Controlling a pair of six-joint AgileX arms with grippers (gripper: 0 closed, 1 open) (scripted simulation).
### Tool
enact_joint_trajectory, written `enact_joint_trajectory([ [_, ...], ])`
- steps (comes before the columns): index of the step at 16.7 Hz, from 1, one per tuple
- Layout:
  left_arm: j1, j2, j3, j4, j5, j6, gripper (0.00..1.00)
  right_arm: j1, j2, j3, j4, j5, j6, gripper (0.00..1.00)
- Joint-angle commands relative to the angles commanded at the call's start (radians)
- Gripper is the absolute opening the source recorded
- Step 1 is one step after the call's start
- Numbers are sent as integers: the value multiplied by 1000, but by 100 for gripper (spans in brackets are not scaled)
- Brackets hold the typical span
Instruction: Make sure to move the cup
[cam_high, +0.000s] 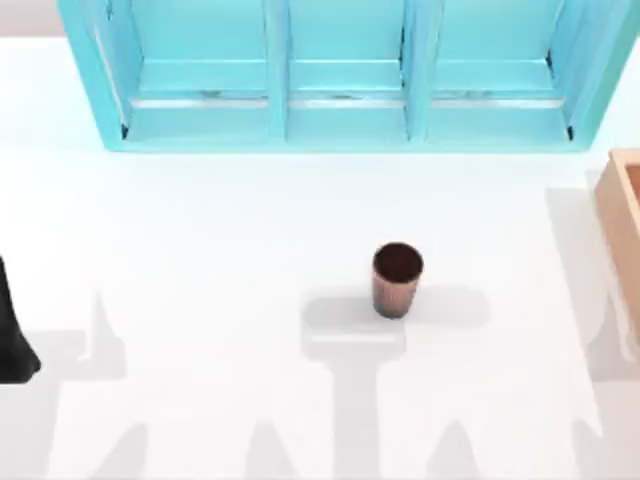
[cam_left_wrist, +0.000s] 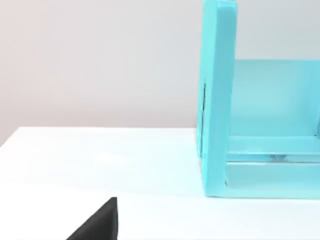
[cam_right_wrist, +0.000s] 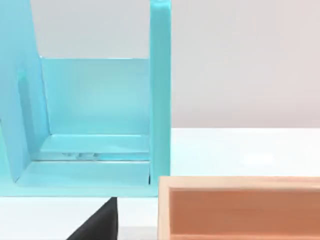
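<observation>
Nearest you, along the table's (cam_high: 200, 230) front edge, you have only bare white surface crossed by grey shadows. At the left edge of the table, near the front, you can see a dark part of the left arm (cam_high: 14, 335) reaching in from the side; it sits parked there, well apart from everything else. You cannot tell whether its claw is released or clenched. In the left wrist view a dark wedge (cam_left_wrist: 97, 222) of that gripper pokes into the frame, low over the white table.

Farther in, the cup (cam_high: 396, 280) stands upright on the table, a little right of the middle and roughly halfway between the front and back edges. You see its reddish-brown side and its dark inside from above. Nothing touches it, and it casts a soft shadow around its base.

At the right edge of the table, farther back than the cup, you have a wooden box (cam_high: 622, 225) with an open top; it is well apart from the cup. The right wrist view shows this box (cam_right_wrist: 240, 207) close up, with a dark wedge (cam_right_wrist: 97, 222) of the right gripper beside it. You cannot tell the state of that claw either.

Along the back edge stands a light blue shelf unit (cam_high: 340, 75) with three open compartments side by side. Both wrist views look into its end compartments (cam_left_wrist: 270, 125) (cam_right_wrist: 95, 115).
</observation>
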Motion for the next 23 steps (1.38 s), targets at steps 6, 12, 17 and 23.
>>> enact_joint_trajectory([
  [6,-42,92,97,-69,1,-39,100,0,0,0,0,0,0,100],
  [12,-199,525,554,-371,-12,-192,100,0,0,0,0,0,0,100],
  [17,-374,1100,1153,-748,-28,-362,100,0,0,0,0,0,0,100],
  [23,-593,1829,1925,-1215,-38,-570,100,0,0,0,0,0,0,100],
])
